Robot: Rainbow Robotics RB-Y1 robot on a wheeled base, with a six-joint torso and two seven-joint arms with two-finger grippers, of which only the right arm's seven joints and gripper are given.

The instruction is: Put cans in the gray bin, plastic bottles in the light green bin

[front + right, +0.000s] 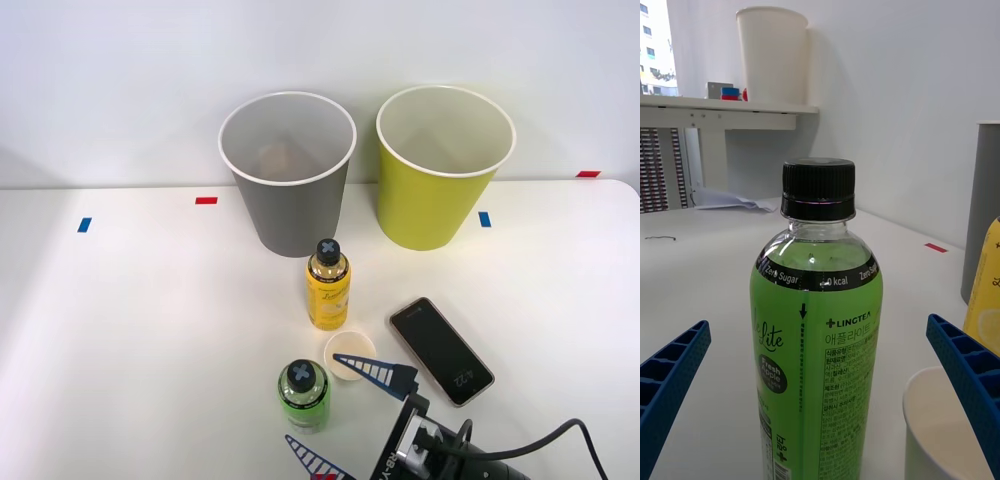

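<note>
Right wrist view: I've got the upright green-labelled plastic bottle (818,330) dead ahead between my hand's (820,390) wide-open fingers, not gripped.

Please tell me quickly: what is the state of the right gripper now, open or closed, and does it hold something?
Right gripper: open, holding nothing; its fingers stand apart on either side of the green-labelled bottle, not touching it.

Gray bin (288,190) and yellow-green bin (440,170), both white-rimmed, pale inside. Green-labelled bottle (817,360) (black cap, black band with white lettering), yellow-labelled bottle (328,285), dark caps with gray crosses. Blue ribbed fingers (670,375). White table (130,340).
</note>
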